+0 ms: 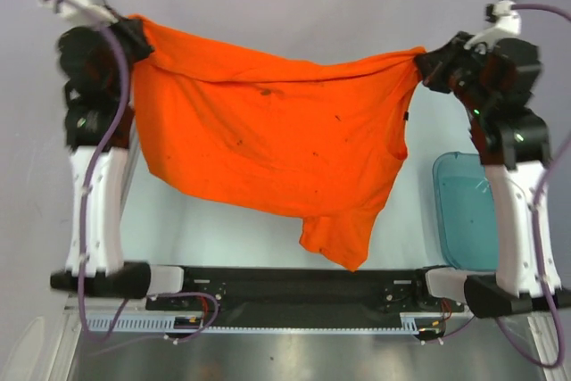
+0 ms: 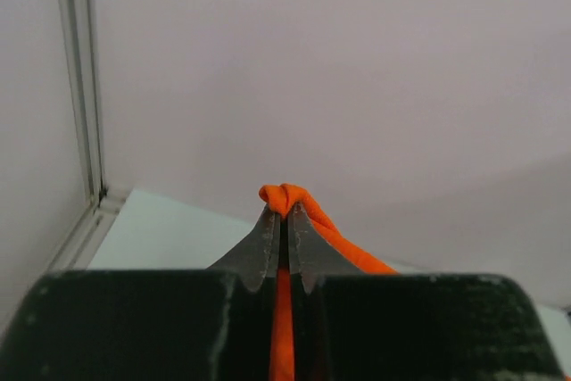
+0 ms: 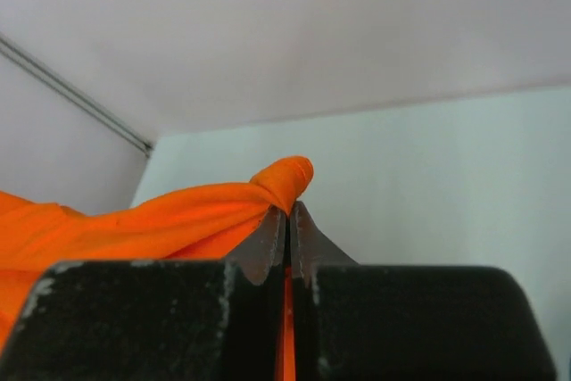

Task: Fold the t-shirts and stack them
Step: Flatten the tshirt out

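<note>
Overhead, the orange t-shirt (image 1: 268, 131) hangs wrinkled between the left claw (image 1: 134, 40) and the right claw (image 1: 426, 64) over the bench (image 1: 223, 229), with one part drooping low. At the left wrist, the claw pinches only a small bunched corner, which I think may slip out under more pull. At the right wrist, the claw has the same thin pinch on twisted fabric.

The left arm (image 1: 96, 207) and right arm (image 1: 516, 220) have white shells, black bases and black wrists. A purple cable (image 1: 117, 86) runs along each. Green dots (image 1: 518, 137), perhaps lights, mark the joints. The left gripper (image 2: 284, 213) has dark, scuffed fingers (image 2: 259, 254).
</note>
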Controlling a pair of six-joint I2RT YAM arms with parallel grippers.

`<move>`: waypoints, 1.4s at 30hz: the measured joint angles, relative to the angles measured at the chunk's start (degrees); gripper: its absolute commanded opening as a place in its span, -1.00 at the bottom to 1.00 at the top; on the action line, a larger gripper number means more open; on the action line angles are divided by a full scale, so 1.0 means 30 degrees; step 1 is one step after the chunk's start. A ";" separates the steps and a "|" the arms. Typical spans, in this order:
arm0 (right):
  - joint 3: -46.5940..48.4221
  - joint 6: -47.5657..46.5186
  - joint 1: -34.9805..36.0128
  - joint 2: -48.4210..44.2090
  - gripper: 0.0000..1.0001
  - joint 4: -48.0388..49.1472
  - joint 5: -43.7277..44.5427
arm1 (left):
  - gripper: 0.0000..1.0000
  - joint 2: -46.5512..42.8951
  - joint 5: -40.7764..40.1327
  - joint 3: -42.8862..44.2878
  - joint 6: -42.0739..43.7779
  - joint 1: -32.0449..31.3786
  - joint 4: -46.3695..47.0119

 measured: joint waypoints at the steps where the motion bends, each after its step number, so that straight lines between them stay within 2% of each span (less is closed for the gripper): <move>1: -0.0772 0.0146 -0.0160 0.0641 -0.95 0.0401 0.0036 | -0.84 0.0743 0.0015 -0.0182 0.0007 0.0007 0.0066; 4: -0.2433 0.0459 -0.0685 0.3402 -0.89 0.1894 0.0058 | -0.70 0.4852 0.0561 -0.0641 -0.0109 0.0262 0.0444; 6: -0.2849 0.0641 -0.1049 0.5945 -0.72 0.2623 0.0044 | -0.42 0.7643 0.0998 -0.0845 -0.0284 0.0481 0.0896; 7: -0.2820 0.0743 -0.1239 0.7475 -0.46 0.2849 0.0000 | -0.32 0.9151 0.1217 -0.0969 -0.0372 0.0627 0.1071; 8: -0.2463 0.0816 -0.1450 0.9194 -0.31 0.3024 -0.0022 | 0.03 1.0622 0.1304 -0.0925 -0.0510 0.0772 0.1049; 9: -0.1727 0.0816 -0.1639 1.0863 -0.27 0.2885 -0.0066 | 0.14 1.2276 0.1311 -0.0444 -0.0510 0.0947 0.0801; 11: 0.2652 0.0743 -0.2018 1.5569 -0.08 0.0743 -0.0146 | 0.28 1.5395 0.1304 0.1384 -0.0823 0.1275 0.0146; 12: 0.6484 0.0714 -0.2193 1.8863 -0.07 -0.0539 -0.0109 | 0.37 1.6823 0.1326 0.2200 -0.0925 0.1479 -0.0189; 14: 1.2626 0.0787 -0.2448 2.3482 0.05 -0.3126 -0.0058 | 0.51 1.7959 0.1231 0.2142 -0.1188 0.1872 -0.0911; 15: 1.5118 0.0867 -0.2594 2.5208 0.07 -0.4306 -0.0066 | 0.50 1.8025 0.1144 0.1865 -0.1326 0.2018 -0.1282; 17: 1.5191 0.0991 -0.2769 2.5893 0.08 -0.5719 -0.0058 | 0.38 1.7529 0.1042 0.1020 -0.1348 0.2353 -0.1566; 19: 1.1489 0.1107 -0.2892 2.3992 0.08 -0.5807 -0.0022 | 0.33 1.5926 0.1100 -0.0889 -0.1392 0.2696 -0.1144; 22: 0.2827 0.1464 -0.2798 1.8032 0.08 -0.4932 -0.0007 | 0.26 1.2539 0.1355 -0.4452 -0.1537 0.3038 -0.0787; 26: -0.2324 0.1945 -0.1639 1.1693 0.11 -0.4918 0.0022 | 0.12 0.7563 0.1996 -0.9632 -0.2455 0.3089 -0.0051; 29: -0.5661 0.2324 -0.0153 0.7701 0.12 -0.4073 -0.0051 | 0.11 0.4874 0.2390 -1.3100 -0.3410 0.2892 0.0036; 36: -1.5518 0.4947 0.3111 0.1224 0.14 -0.3184 -0.0262 | 0.11 0.3271 0.3002 -1.8418 -0.4393 0.1982 -0.0488; 38: -1.7486 0.5916 0.4022 0.0015 0.14 -0.3162 -0.0204 | 0.10 0.3082 0.2827 -1.9205 -0.4532 0.1705 -0.0780; 42: -1.9110 0.7402 0.5413 -0.1384 0.15 -0.3053 -0.0131 | 0.11 0.3279 0.2426 -1.9394 -0.4699 0.1625 -0.1071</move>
